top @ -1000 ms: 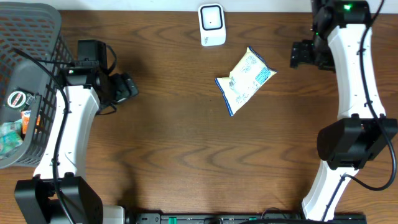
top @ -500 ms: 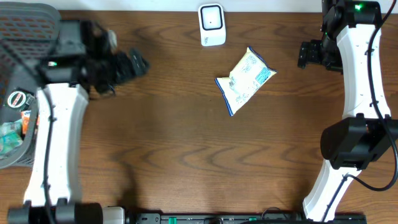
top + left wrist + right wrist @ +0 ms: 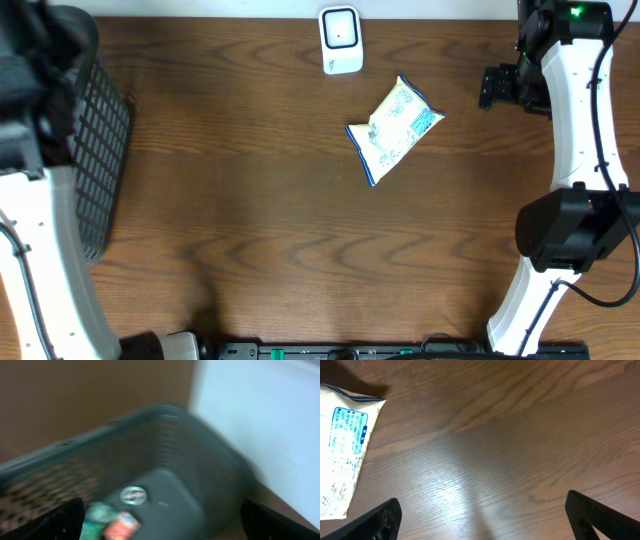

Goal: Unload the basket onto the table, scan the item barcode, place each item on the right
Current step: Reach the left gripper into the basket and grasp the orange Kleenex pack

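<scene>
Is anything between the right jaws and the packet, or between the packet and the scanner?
Nothing visible. Only bare table separates the open right jaws from the packet, and the packet from the scanner.

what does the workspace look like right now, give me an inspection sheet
surface: brown wooden table, bare in the middle
job's things: white-and-blue packet lying flat; white scanner at far edge, apart from it
clutter: dark mesh basket at left, small items inside, blurred
grippers: left gripper jaws open above basket; right gripper jaws open, empty, right of packet
cables: black cable along right arm
surroundings: pale surface beyond basket
</scene>
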Available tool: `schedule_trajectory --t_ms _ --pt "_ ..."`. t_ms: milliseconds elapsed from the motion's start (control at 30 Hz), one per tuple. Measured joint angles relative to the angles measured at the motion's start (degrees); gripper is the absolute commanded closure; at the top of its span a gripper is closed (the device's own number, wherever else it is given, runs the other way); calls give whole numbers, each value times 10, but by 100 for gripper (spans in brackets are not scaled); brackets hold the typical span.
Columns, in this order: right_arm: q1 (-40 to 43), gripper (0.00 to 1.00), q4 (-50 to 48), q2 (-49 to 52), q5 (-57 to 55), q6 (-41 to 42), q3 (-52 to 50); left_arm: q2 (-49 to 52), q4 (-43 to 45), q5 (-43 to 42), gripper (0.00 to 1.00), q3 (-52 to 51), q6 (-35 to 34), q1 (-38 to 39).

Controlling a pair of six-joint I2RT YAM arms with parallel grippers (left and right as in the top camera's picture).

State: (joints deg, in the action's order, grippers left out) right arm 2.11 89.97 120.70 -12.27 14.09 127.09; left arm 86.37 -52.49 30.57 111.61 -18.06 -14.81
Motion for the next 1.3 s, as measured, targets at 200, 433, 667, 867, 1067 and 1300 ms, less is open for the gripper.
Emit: schedule_trajectory --t_ms 200,433,667,867,1067,1300 --pt "0 1 0 0 0 0 0 40 -25 21 2 -16 -57 -117" --pt "0 1 0 0 0 0 0 108 -26 -30 14 -34 -52 -193" --pt "0 1 0 0 0 0 0 191 -27 -156 15 -42 47 -251" --pt "0 1 0 0 0 0 0 242 -43 -338 19 -44 164 -270" --pt "0 1 0 0 0 0 0 254 -46 -386 19 -57 198 -269" --pt "0 1 0 0 0 0 0 263 -4 -378 19 -144 209 -269"
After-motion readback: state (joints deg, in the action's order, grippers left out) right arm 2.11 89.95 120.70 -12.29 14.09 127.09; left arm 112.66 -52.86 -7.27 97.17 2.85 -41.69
